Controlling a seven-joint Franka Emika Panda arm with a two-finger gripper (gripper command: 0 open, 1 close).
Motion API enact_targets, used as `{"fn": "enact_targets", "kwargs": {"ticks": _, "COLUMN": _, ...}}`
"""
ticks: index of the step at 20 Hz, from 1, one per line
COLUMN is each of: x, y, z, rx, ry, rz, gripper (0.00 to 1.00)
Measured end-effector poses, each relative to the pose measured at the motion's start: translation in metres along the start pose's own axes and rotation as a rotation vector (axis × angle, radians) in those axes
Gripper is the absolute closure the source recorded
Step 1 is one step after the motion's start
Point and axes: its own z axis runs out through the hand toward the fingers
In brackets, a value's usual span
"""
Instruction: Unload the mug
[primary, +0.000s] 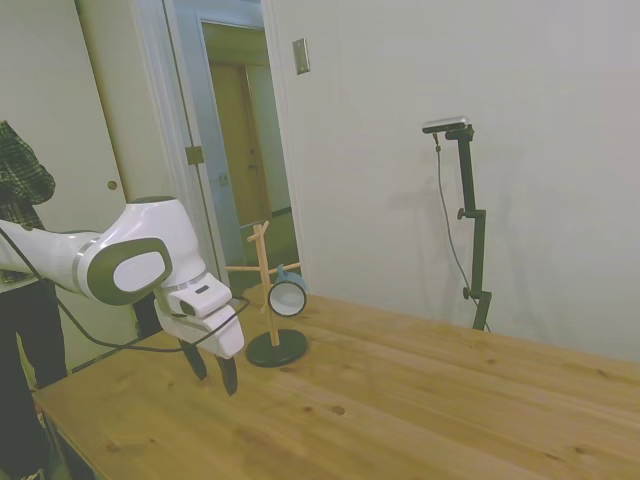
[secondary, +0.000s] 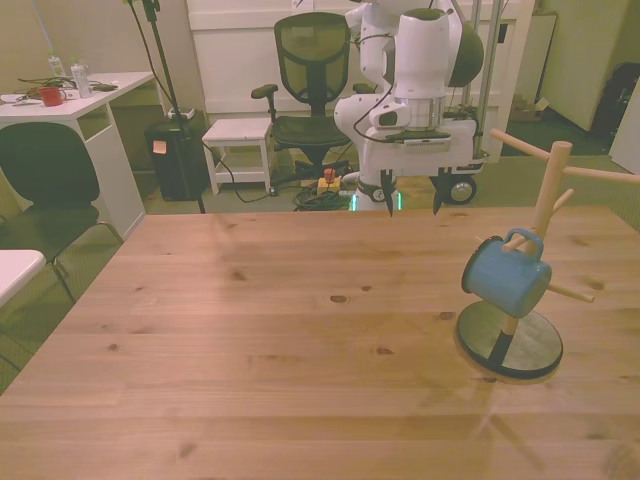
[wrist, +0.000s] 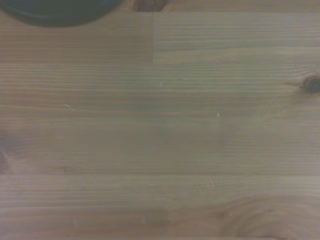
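Observation:
The light-blue mug (secondary: 505, 275) hangs by its handle on a low peg of the wooden branched stand (secondary: 545, 200), tilted, at the front view's right. From the side its white inside (primary: 287, 298) faces the camera. The stand's black round base (secondary: 510, 340) rests on the table. My gripper (secondary: 413, 193) hovers above the table's far edge, well apart from the mug, its two dark fingers spread open with nothing between them. It also shows in the side view as the gripper (primary: 213, 368), to the left of the stand. The wrist view shows bare wood and an edge of the black base (wrist: 55, 11).
The wooden table (secondary: 260, 330) stretches toward the front view's left. Behind it stand an office chair (secondary: 312, 70), a white stool (secondary: 238, 135) and a desk (secondary: 70, 100). A person (primary: 20, 300) stands beside the arm at the side view's left edge.

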Motion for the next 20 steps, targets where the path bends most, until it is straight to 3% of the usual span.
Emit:
{"fn": "enact_targets", "kwargs": {"ticks": 3, "x": 0.006, "y": 0.000, "z": -0.003, "rx": 0.022, "ry": 0.027, "rz": -0.011, "gripper": 0.00}}
{"fn": "enact_targets", "kwargs": {"ticks": 11, "x": 0.068, "y": 0.017, "z": -0.035, "rx": 0.124, "ry": 0.258, "rz": 0.018, "gripper": 0.00}}
{"fn": "enact_targets", "kwargs": {"ticks": 17, "x": 0.113, "y": -0.025, "z": -0.019, "rx": 0.185, "ry": 0.314, "rz": -0.034, "gripper": 0.00}}
{"fn": "enact_targets", "kwargs": {"ticks": 20, "x": 0.115, "y": -0.030, "z": -0.019, "rx": 0.195, "ry": 0.326, "rz": -0.058, "gripper": 0.00}}
